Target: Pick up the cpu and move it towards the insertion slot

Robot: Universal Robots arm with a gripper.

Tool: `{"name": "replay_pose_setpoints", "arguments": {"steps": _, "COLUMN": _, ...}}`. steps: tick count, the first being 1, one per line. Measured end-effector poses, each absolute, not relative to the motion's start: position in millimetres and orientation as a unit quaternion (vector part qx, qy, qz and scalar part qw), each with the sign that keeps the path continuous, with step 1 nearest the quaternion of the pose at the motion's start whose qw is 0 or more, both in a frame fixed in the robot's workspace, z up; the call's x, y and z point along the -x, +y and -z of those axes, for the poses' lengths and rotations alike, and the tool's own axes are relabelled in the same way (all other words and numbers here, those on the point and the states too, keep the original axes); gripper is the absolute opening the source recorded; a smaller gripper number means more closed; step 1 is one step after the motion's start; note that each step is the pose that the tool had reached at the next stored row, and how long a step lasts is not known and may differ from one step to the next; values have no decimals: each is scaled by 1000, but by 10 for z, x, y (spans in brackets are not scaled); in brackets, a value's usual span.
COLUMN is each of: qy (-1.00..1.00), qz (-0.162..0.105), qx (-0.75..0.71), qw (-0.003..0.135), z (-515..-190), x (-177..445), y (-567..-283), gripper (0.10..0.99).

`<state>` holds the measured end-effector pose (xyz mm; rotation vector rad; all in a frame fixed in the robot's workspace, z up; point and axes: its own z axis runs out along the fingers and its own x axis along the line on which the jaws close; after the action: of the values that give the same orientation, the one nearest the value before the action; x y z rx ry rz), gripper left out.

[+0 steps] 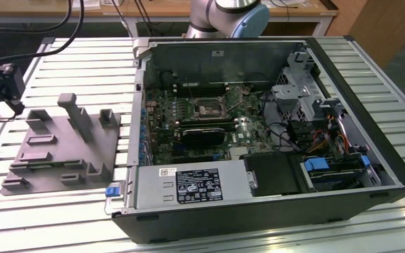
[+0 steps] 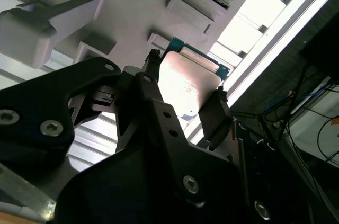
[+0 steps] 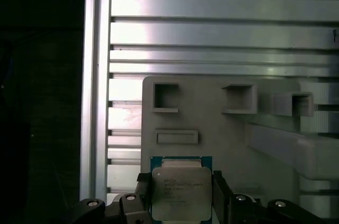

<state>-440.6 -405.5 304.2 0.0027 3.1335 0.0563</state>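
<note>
At the exterior view's left edge, we see the black gripper [image 1: 2,105] hanging over the slatted metal bench [image 1: 55,58], closed on the cpu [image 1: 0,114]. In both wrist views its two fingers [image 3: 142,195] [image 2: 214,118] press against opposite edges of the cpu [image 3: 181,192] [image 2: 188,78], whose silvery top faces the first wrist camera and whose rim shows green. Just to the right of the gripper in the exterior view lies the grey fixture block [image 1: 61,147], flat on the bench, with upright posts and square pockets; we see the same pockets beyond the chip in the first wrist view [image 3: 212,123]. Further right stands the open computer case [image 1: 371,121], lying on its side. The insertion slot [image 1: 208,109] sits on the board inside it, a dark square in a metal frame, just on the far side of a black card [image 1: 202,136]. The cpu is well apart from the slot, with the fixture block between them.
</note>
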Motion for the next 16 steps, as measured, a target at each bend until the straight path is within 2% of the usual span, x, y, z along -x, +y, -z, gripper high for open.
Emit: {"name": "replay_pose_setpoints", "arguments": {"steps": 16, "qy": 1000, "qz": -18, "qx": -1, "qw": 4, "z": -3267, "x": 4406, "y": -4054, "gripper": 545}}
